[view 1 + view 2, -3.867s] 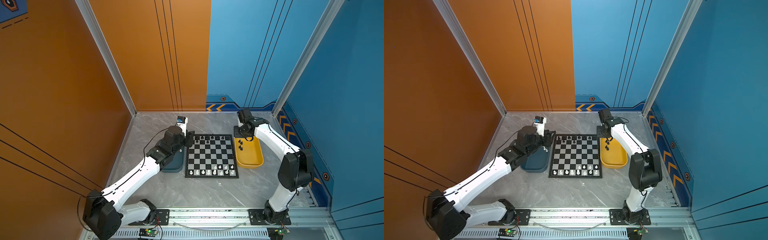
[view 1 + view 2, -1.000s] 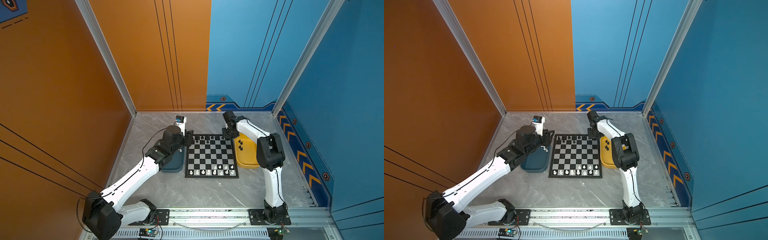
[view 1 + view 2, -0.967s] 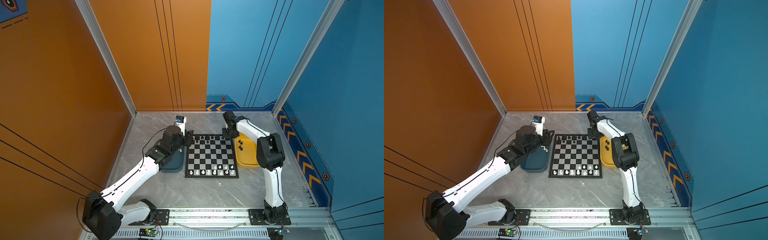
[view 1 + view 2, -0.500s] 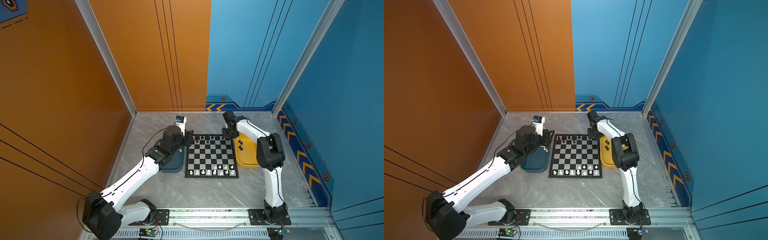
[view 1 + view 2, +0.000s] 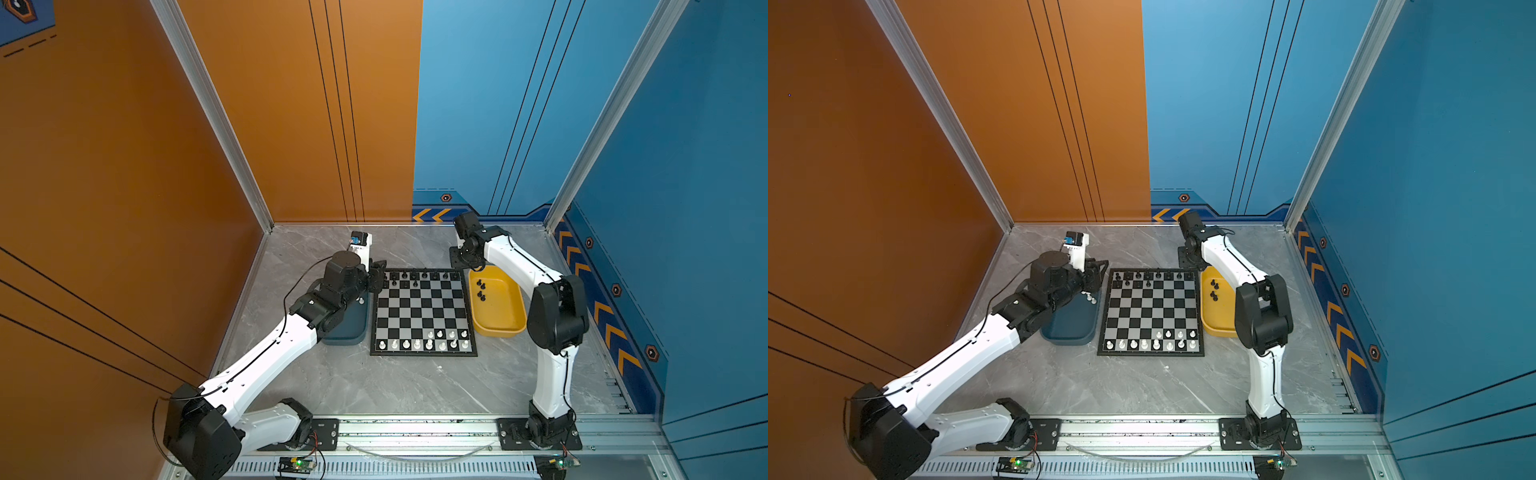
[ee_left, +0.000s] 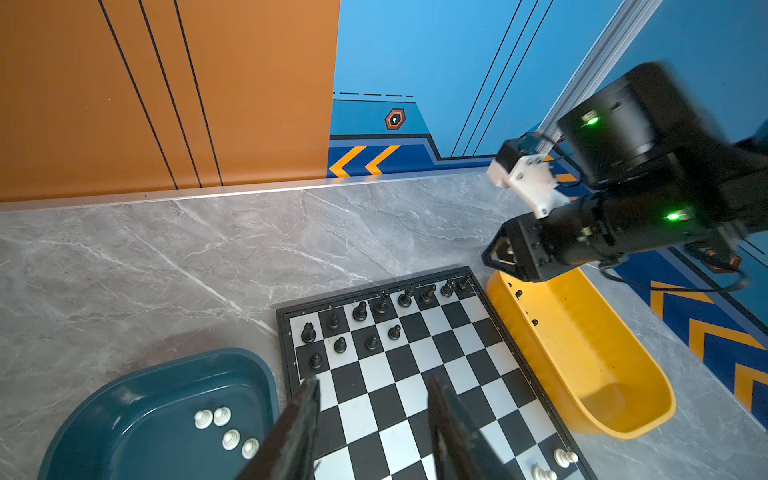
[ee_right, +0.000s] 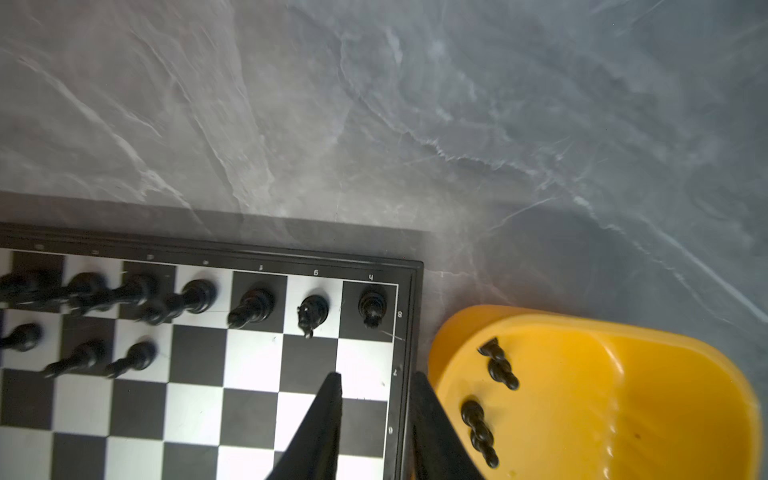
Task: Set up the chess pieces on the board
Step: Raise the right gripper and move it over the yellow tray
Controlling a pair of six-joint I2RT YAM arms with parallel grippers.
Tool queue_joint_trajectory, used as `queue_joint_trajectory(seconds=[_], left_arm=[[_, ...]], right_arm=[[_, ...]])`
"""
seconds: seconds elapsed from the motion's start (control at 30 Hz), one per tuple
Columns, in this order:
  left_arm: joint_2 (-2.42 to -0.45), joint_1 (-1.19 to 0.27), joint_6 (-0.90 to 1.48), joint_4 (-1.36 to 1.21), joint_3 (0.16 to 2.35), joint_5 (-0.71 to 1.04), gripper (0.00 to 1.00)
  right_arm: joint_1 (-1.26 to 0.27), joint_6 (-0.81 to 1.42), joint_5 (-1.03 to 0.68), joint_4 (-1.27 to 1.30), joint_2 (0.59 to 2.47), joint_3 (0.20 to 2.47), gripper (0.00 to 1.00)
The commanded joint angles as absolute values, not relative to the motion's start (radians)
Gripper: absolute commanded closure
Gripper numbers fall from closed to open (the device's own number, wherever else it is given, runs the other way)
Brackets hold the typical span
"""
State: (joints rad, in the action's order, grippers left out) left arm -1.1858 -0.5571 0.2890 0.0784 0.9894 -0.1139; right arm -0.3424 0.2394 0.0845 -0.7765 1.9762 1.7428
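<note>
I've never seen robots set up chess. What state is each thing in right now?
board: flat, partly set up.
black pieces: upright on far rows.
white pieces: upright on near rows.
yellow tray: holds black pawns.
teal tray: holds white pawns.
left gripper: open, empty.
right gripper: open, empty.

The left arm and right arm stretch forward, left fingers and right fingers parted.
</note>
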Motion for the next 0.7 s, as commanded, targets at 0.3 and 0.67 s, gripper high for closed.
queue_joint_trajectory(seconds=[0.3,0.67], left_arm=[[-1.165,-0.555,0.300,0.092,0.987,-0.093,0.56],[-1.165,-0.561,0.301,0.095,0.987,-0.100,0.56]], right_arm=[[-0.243,0.259,0.138,-0.715,1.567,1.372,0.70],[-0.157,0.304,-0.004,-0.604,1.615,1.158,0.74]])
